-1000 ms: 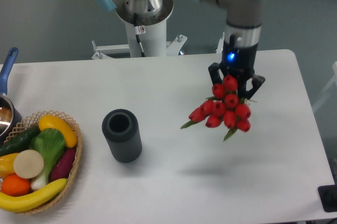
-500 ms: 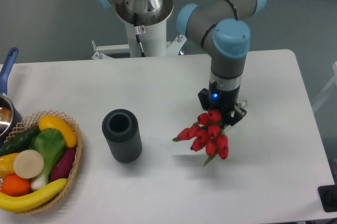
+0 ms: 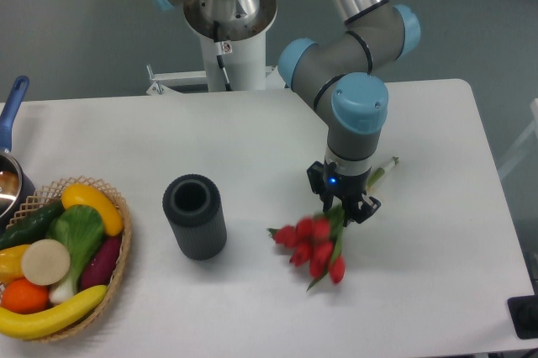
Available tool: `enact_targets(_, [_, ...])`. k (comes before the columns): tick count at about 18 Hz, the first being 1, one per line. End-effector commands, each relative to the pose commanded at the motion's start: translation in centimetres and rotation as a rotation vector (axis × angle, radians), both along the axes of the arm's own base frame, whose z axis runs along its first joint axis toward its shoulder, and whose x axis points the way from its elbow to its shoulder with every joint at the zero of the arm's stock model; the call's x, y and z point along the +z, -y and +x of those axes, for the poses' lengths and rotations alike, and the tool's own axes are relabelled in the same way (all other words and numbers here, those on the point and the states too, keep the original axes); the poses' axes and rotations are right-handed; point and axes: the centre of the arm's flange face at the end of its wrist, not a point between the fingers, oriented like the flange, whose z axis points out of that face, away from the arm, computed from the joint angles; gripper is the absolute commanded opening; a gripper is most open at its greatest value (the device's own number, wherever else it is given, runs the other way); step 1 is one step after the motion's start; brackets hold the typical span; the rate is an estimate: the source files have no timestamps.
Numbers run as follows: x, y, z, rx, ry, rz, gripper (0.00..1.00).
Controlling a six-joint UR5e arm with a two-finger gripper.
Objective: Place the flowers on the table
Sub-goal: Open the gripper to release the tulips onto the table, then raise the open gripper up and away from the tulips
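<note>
Spreading out below the claw [image 3: 344,210] – the flowers [image 3: 313,247] – stems pinched.

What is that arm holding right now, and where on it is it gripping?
The gripper holds the flowers, its fingers closed on the green stems just behind the red blooms, low over the table.

- The flowers [image 3: 313,245] just under the gripper [image 3: 343,209] were red with green stems.
- The gripper was black with a small blue light.
- The table [image 3: 437,232] was white.
- The cup [image 3: 195,216] far beside the gripper was dark grey.
</note>
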Motion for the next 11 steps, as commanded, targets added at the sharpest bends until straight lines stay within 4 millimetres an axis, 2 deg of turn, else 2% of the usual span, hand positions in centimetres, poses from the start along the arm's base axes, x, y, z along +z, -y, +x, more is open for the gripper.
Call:
enact_targets(2, [1.5,-0.2,-0.1,0.001,-0.027,0.017,1.0])
enact_targets(8, [10.5,-0.7,-1.1,0.063,-0.158,0.101,1.0])
enact_targets(11, [13.0,-0.5,-1.4,0.07,-0.177,0.073,1.0])
